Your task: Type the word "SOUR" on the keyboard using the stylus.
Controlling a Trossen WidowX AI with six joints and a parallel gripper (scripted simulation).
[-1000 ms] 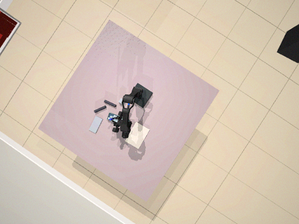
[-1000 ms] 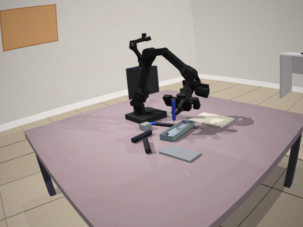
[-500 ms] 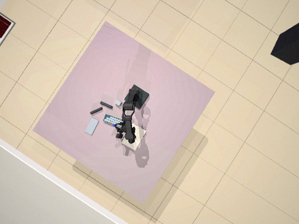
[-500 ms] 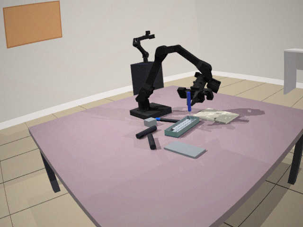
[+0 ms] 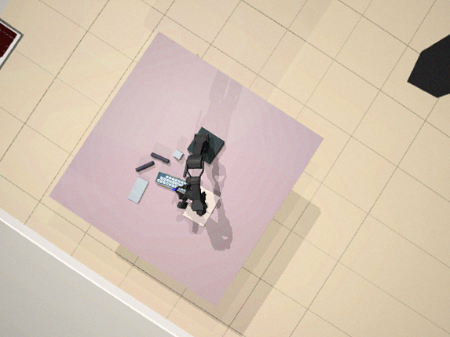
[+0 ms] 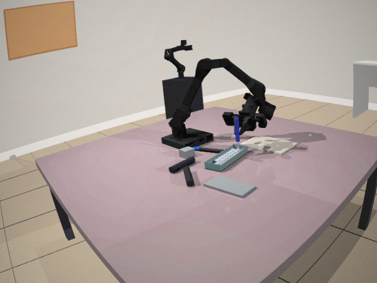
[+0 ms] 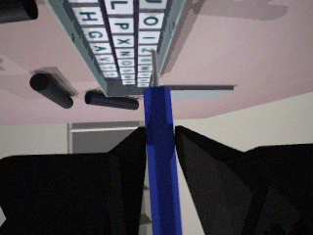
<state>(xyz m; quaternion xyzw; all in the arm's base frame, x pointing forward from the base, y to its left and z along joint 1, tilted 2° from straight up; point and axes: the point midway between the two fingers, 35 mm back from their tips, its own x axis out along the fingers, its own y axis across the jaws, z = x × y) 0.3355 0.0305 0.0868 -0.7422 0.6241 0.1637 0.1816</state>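
Note:
My gripper point(image 6: 238, 123) point(image 7: 159, 133) is shut on the blue stylus point(image 5: 174, 189) point(image 6: 237, 129) point(image 7: 158, 110), which hangs nearly upright with its thin metal tip down. The keyboard point(image 5: 164, 178) point(image 6: 214, 166) point(image 7: 121, 25) is a teal tray with rows of white lettered keys. In the wrist view the tip shows in front of the Z key, just below I, in the right-hand row. In the exterior view the tip is by the keyboard's far end. Whether it touches a key cannot be told. The arm partly hides the keyboard in the top view.
A cream slab point(image 5: 214, 200) point(image 6: 285, 149) lies beyond the keyboard. A black pen with blue end point(image 6: 210, 150) and a grey block point(image 5: 178, 154) point(image 6: 186, 152) lie near the arm's base. Two black cylinders point(image 5: 159, 158) point(image 6: 188, 176) and a grey slab point(image 5: 138, 189) point(image 6: 230, 186) lie nearby.

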